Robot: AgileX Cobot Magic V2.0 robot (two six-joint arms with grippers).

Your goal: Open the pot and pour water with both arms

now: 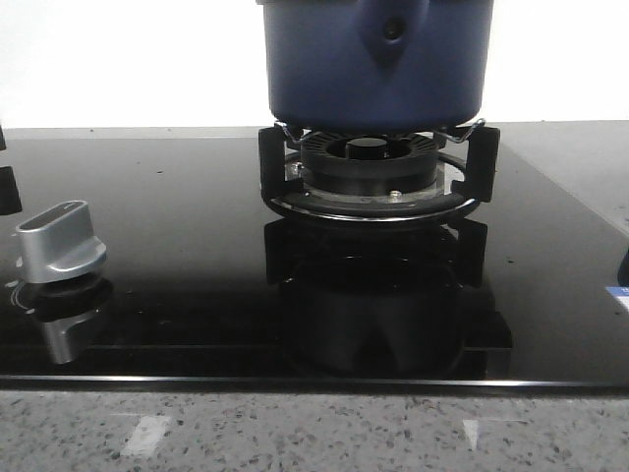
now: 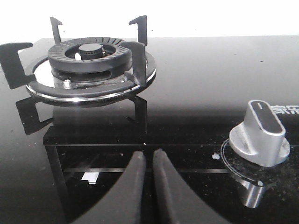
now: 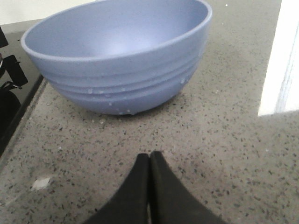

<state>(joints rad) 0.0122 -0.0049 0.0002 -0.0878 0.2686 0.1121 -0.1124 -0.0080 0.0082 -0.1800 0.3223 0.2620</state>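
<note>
The dark navy-blue pot (image 1: 324, 69) stands on a gas burner (image 1: 369, 167) at the back centre of the front view. Its teardrop handle mount (image 1: 391, 34) faces the camera, and its top is cut off by the frame, so no lid shows. Neither gripper shows in the front view. My left gripper (image 2: 148, 156) is shut and empty, low over the black glass cooktop (image 2: 196, 84). My right gripper (image 3: 149, 156) is shut and empty over the speckled counter (image 3: 224, 140), just in front of a light blue bowl (image 3: 121, 60).
A second burner (image 2: 88, 58) with upright pan supports and no pot stands ahead of the left gripper. A silver knob (image 2: 261, 133) sits beside it and also shows in the front view (image 1: 61, 236). A white panel (image 3: 285, 56) stands beside the bowl.
</note>
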